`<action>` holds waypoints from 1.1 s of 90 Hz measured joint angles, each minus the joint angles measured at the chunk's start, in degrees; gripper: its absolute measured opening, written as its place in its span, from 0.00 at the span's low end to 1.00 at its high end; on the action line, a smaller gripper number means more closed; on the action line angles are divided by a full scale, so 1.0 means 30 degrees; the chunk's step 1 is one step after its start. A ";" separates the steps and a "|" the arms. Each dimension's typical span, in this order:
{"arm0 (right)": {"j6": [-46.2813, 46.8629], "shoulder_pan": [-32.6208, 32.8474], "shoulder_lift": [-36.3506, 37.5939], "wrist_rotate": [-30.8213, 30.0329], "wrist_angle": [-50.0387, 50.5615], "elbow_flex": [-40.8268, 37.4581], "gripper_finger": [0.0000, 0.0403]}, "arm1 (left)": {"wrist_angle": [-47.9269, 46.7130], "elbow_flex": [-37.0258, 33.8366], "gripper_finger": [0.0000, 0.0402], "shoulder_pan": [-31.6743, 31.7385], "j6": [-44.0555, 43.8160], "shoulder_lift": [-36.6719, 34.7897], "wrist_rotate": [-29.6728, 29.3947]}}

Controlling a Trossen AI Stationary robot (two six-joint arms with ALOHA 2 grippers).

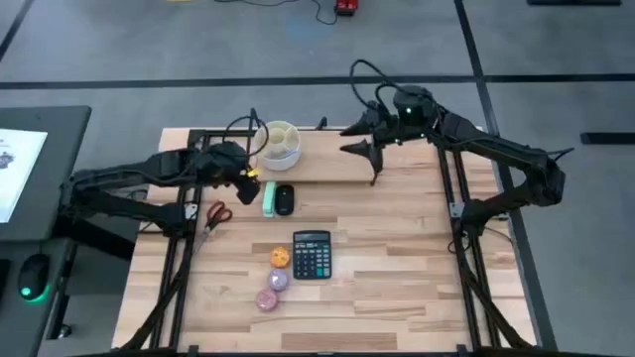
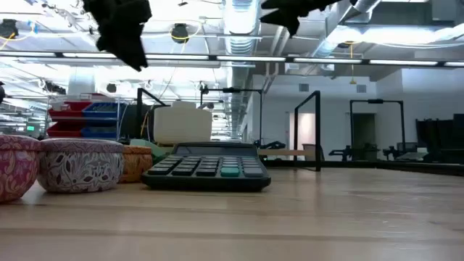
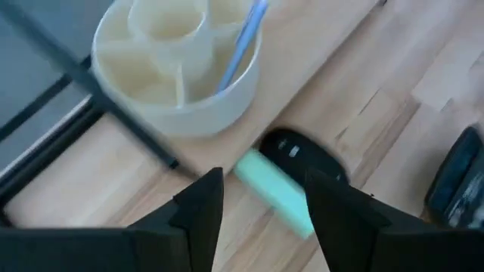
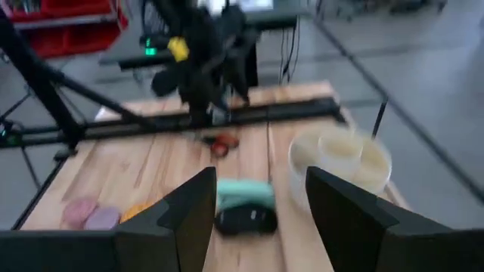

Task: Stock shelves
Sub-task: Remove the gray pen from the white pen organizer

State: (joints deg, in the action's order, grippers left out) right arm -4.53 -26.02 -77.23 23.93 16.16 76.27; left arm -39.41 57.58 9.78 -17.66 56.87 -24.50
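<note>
Shelf [image 1: 327, 159] sits at table's 12 o'clock, already carrying a divided bowl [image 1: 279, 142]. Left gripper [image 1: 248, 178] spread open, empty, over the green block [image 1: 269, 198] and mouse [image 1: 285, 199] just below shelf, likely lining up a pick. Right gripper [image 1: 369, 157] open, empty, above shelf's 3 o'clock end, waiting. Calculator [image 1: 312, 255], tins [image 1: 273, 288], scissors [image 1: 215, 213] unstocked

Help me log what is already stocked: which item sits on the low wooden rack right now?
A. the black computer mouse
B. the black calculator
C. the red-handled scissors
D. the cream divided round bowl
D: in the high view the cream divided round bowl rests on the low pale wooden rack, while the other items lie on the tabletop in front of it.
</note>
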 joint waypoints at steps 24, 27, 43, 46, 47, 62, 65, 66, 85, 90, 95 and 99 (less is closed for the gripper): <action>0.0015 0.0000 0.0002 0.0004 -0.0247 0.0000 0.48 | 0.4366 0.0001 0.41 -0.1164 -0.0039 0.1171 -0.0951; 0.0083 0.0000 0.0006 -0.0001 -0.0346 0.0000 0.48 | 0.4836 0.0001 0.41 -0.1260 -0.0033 0.1290 -0.1099; 0.1761 0.0000 0.0051 0.0004 -0.1752 0.0000 0.48 | 0.6527 0.0001 0.41 -0.1600 0.0296 0.1778 -0.1492; 0.2041 0.0000 0.0071 0.0004 -0.2088 0.0004 0.48 | 0.6720 0.0001 0.41 -0.1617 0.0312 0.1851 -0.1529; 0.2101 0.0000 0.0088 0.0004 -0.2157 0.0017 0.48 | 0.6818 0.0001 0.41 -0.1618 0.0318 0.1883 -0.1542; 0.2168 0.0000 0.0147 0.0004 -0.2198 0.1179 0.48 | 0.8057 -0.0004 0.41 -0.1631 0.0745 0.2035 -0.1858; 0.2168 0.0000 0.0160 0.0004 -0.2191 0.1477 0.48 | 0.8327 0.0006 0.41 -0.1631 0.0926 0.2044 -0.1997; 0.2164 0.0000 0.0160 0.0004 -0.2197 0.1578 0.48 | 0.8362 0.0012 0.41 -0.1631 0.0982 0.2045 -0.2056; 0.2008 -0.0035 0.0160 0.0004 -0.2193 0.2939 0.48 | 0.8667 0.0860 0.41 -0.1631 0.2363 0.2053 -0.3266; 0.2015 -0.0112 0.0160 0.0004 -0.2191 0.3054 0.48 | 0.8610 0.1228 0.41 -0.1631 0.2932 0.2060 -0.3520; 0.2015 -0.0148 0.0160 -0.0014 -0.2147 0.3067 0.48 | 0.8616 0.1653 0.41 -0.1631 0.3532 0.2060 -0.3801; 0.2015 -0.0241 0.0160 -0.0126 -0.2000 0.3061 0.48 | 0.8660 0.1998 0.41 -0.1631 0.3980 0.2060 -0.4015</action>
State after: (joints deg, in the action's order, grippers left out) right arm 1.52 -26.74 -76.75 23.55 10.16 85.45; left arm -13.43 63.57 4.89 -5.72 63.05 -36.55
